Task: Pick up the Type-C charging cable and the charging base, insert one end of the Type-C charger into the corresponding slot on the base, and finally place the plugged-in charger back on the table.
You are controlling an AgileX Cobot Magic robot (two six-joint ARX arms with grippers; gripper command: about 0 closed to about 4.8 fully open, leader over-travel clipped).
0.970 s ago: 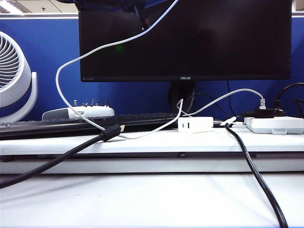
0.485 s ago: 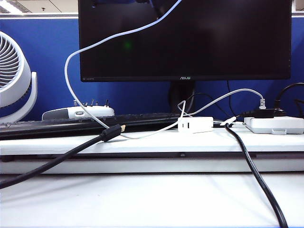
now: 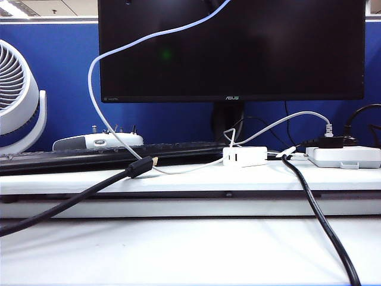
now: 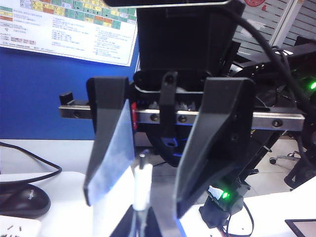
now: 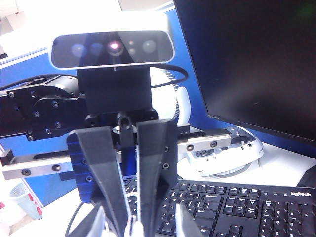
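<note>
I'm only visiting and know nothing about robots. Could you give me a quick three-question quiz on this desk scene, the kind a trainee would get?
1. True or false: the charging base sits on the raised ledge of the table, with neither gripper on it.
2. What is the left gripper, raised off the desk, pinching? A) a pen B) the Type-C charging cable C) nothing
3. Fill in: the right gripper hovers beside the monitor, above the black ____.

Key: 1 true; 2 B; 3 keyboard.
</note>
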